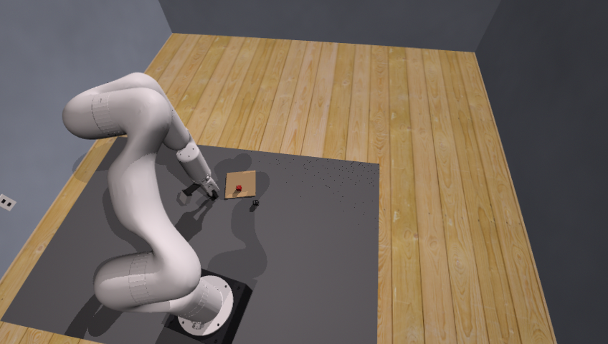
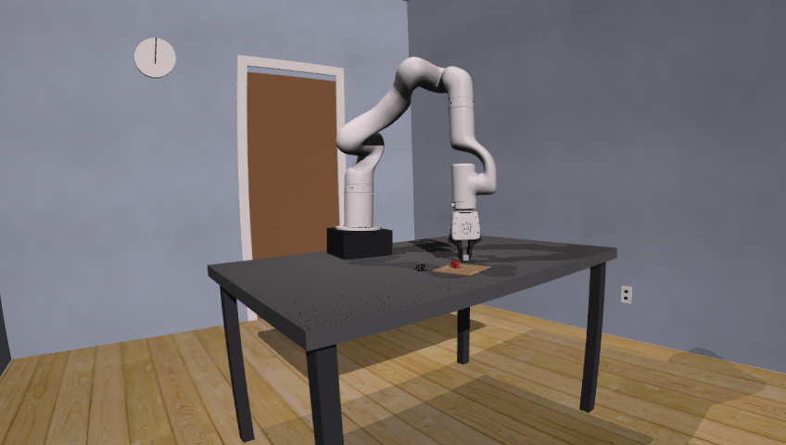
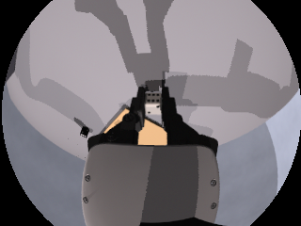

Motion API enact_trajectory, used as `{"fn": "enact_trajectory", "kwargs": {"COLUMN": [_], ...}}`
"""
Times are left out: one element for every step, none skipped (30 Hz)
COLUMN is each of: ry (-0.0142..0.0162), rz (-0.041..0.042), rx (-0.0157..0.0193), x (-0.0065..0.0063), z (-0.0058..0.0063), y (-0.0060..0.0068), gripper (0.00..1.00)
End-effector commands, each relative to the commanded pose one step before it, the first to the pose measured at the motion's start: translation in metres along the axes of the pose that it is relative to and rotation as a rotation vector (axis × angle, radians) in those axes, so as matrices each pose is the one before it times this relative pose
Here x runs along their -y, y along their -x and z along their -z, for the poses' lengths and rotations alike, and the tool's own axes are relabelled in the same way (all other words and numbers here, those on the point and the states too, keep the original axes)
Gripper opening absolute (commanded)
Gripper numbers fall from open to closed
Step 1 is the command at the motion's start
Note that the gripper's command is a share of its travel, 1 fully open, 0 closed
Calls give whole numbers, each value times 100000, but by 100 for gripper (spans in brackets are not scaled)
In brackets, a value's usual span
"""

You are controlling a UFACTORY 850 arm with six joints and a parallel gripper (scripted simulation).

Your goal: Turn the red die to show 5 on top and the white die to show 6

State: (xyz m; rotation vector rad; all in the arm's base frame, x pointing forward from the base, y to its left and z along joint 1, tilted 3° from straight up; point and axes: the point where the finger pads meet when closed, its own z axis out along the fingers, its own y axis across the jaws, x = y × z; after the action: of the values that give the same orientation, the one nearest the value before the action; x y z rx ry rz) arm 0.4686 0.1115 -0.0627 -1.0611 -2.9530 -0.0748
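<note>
The gripper (image 1: 215,196) (image 2: 465,257) (image 3: 152,97) is shut on the white die (image 2: 465,258) (image 3: 152,108), low over the table beside the mat. In the wrist view a shaded face of this die shows two rows of three pips, and a bright face shows few pips. The white die is hidden in the top view. The red die (image 1: 239,188) (image 2: 454,264) sits on the tan mat (image 1: 247,178) (image 2: 475,270) (image 3: 152,135); its pips are too small to read, and it is hidden in the wrist view. The black die (image 1: 256,203) (image 2: 421,267) (image 3: 85,132) lies on the table off the mat.
The dark grey table (image 1: 315,239) (image 2: 264,281) bears the mat, the dice and the arm's black base (image 1: 241,294) (image 2: 359,243). The mat's edge lies close to the gripper. The black die is near a mat corner, on the far side from the gripper.
</note>
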Motion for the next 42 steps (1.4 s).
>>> {"fn": "enact_trajectory", "kwargs": {"ry": [-194, 0, -5, 0, 4, -11, 10, -9, 8, -6, 2, 1, -4, -3, 2, 1, 0, 0, 0, 0, 0, 0, 0, 0, -1, -2, 1, -1, 1, -1, -1, 0, 0, 0, 0, 0, 0, 0, 0, 0, 0, 2], "rz": [0, 0, 0, 0, 0, 0, 0, 0, 0, 0, 0, 0, 0, 0, 0, 0, 0, 0, 0, 0, 0, 0, 0, 0, 0, 0, 0, 0, 0, 0, 0, 0, 0, 0, 0, 0, 0, 0, 0, 0, 0, -120], "rx": [-43, 0, 3, 0, -3, 7, -6, 6, -6, 4, -2, -1, 2, 2, -2, -1, 0, 0, 0, 0, 0, 0, 0, 0, 1, 1, -1, 1, -1, 1, 1, 0, 0, 0, 0, 0, 0, 0, 0, 0, 0, -1], "x": [-83, 0, 1, 0, -1, 3, -3, 3, -3, 2, 0, -1, 1, 1, -1, 0, 0, 0, 0, 0, 0, 0, 0, 0, 0, 1, -1, 0, 0, 0, 0, 0, 0, 0, 0, 0, 0, 0, 0, 0, 0, -14], "z": [516, 0, 168, 185, 204, 207, 245, 244, 282, 289, 322, 344, 362, 388, 422, 444, 464, 0, 0, 481, 491, 493, 484, 462, 426, 375, 324, 253, 188, 119, 64, 25, 4, 0, 0, 0, 0, 0, 0, 0, 0, -2], "y": [63, 0, 0, 0, 0, 1, -1, 1, -1, 1, -1, 0, 1, 0, 0, 0, 0, 0, 0, 0, 0, 0, 0, 0, 0, 0, 0, 0, 0, 0, 0, 0, 0, 0, 0, 0, 0, 0, 0, 0, 0, 7], "gripper": [15, 15, 15, 15, 15, 15, 15, 15, 15, 15, 15, 15, 15, 15, 15, 15, 15, 15, 15, 15, 15, 15, 15, 15, 15, 15, 15, 15, 15, 15, 15, 15, 15, 15, 15, 15, 15, 15, 15, 15, 15, 15]}}
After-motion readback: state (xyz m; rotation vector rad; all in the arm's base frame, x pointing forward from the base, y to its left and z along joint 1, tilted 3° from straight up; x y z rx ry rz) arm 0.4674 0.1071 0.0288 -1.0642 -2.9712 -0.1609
